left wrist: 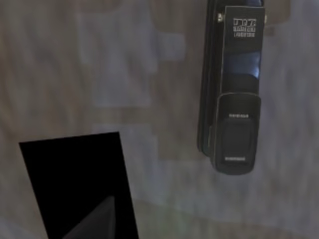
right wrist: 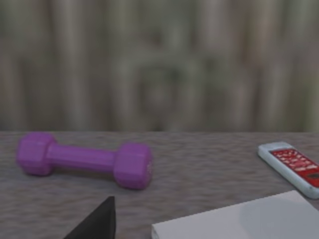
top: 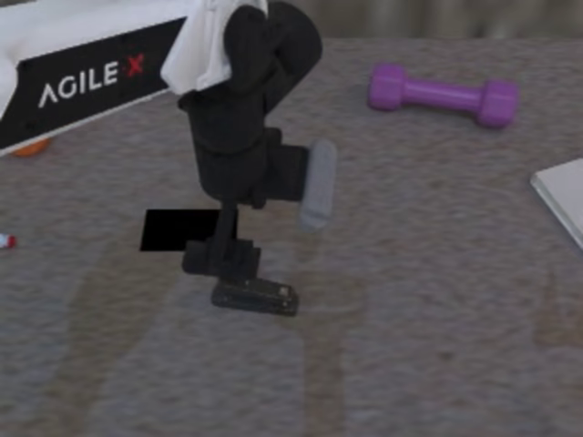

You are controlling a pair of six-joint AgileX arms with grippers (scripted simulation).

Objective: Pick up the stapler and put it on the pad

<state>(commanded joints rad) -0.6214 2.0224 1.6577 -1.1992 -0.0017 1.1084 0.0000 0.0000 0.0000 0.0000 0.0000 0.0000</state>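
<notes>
The black stapler (top: 256,296) lies flat on the grey table, near the middle. My left gripper (top: 221,259) hovers just above and behind it, open, with nothing between its fingers. The matte-black pad (top: 178,229) lies to the stapler's left, partly under my left arm. In the left wrist view the stapler (left wrist: 233,99) lies apart from the pad (left wrist: 75,184), and one dark fingertip (left wrist: 97,224) shows over the pad. Of my parked right gripper only one fingertip (right wrist: 99,221) shows, with nothing in it; that arm is outside the top view.
A purple dumbbell (top: 444,94) lies at the back right. A white flat slab (top: 563,196) sits at the right edge, with a white and red handset (right wrist: 294,167) beyond it. A small orange thing (top: 30,147) and a red-white object (top: 5,240) sit at the left edge.
</notes>
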